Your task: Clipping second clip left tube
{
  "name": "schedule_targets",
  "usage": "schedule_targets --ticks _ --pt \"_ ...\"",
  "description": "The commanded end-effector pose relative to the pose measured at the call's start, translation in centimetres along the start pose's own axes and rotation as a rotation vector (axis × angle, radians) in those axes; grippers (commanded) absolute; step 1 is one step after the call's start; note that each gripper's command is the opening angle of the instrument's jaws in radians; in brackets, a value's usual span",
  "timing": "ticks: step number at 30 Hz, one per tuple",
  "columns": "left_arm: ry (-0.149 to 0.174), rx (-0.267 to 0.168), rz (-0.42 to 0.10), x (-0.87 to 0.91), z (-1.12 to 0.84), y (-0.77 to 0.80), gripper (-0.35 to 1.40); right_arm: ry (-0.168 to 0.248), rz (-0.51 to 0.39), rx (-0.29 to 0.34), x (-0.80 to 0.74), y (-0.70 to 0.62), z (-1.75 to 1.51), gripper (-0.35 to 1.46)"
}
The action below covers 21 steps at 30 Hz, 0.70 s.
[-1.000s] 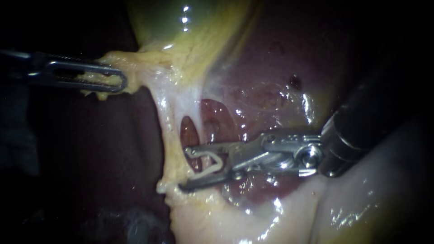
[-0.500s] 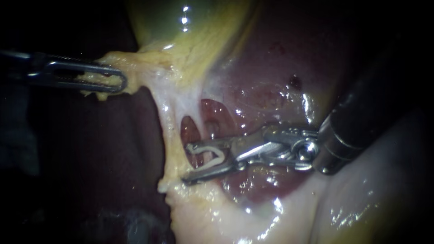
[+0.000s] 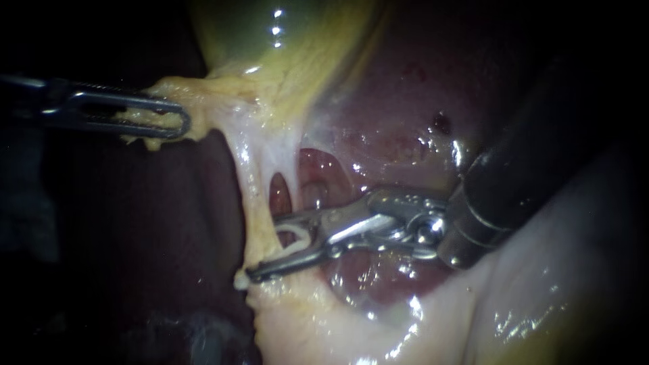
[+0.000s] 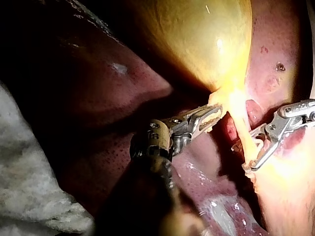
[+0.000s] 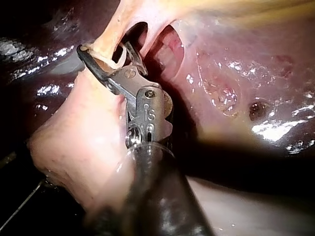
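Endoscope view shows the left tube (image 3: 255,203) as a pale yellow strand running down from the gallbladder (image 3: 270,40), drawn taut with an open window (image 3: 278,192) beside it and the liver (image 3: 405,135) behind. Low on that strand, the right instrument (image 3: 263,247) has its end effector apart and straddling the tube. One half lies above the crossing and the longer half reaches under and past the tube's far edge. A white clip (image 3: 295,236) sits loaded between them, not yet squeezed. I judge the end effector must advance further before the clip spans the whole tube. No other clip can be made out on the tube. The right wrist view shows the same straddle, the tube (image 5: 109,37) running through the gap. The left instrument (image 3: 152,115) has its end effector clamped on yellow tissue at the gallbladder's neck, probably pulling sideways to keep the tube stretched and clear of the liver. The right shaft descends from the upper right and its wrist bends so the end effector meets the tube nearly crosswise. The left shaft lies almost level.
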Motion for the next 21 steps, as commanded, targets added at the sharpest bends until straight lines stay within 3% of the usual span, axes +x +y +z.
schedule_targets --ticks 1,5,13,21 --pt "0.000 0.000 0.000 0.00 0.01 0.00 -0.35 0.004 0.009 0.005 -0.02 -0.01 0.03 0.50" --pt "0.000 0.001 0.000 0.00 0.01 0.00 -0.35 0.022 0.013 0.017 -0.05 -0.02 0.16 0.50" --pt "0.001 0.001 -0.001 0.00 0.01 0.01 -0.35 0.105 0.063 0.051 0.00 -0.03 0.23 0.49" --pt "0.001 0.001 -0.001 0.00 0.02 0.01 -0.35 0.130 0.103 0.069 0.01 -0.09 0.24 0.49"
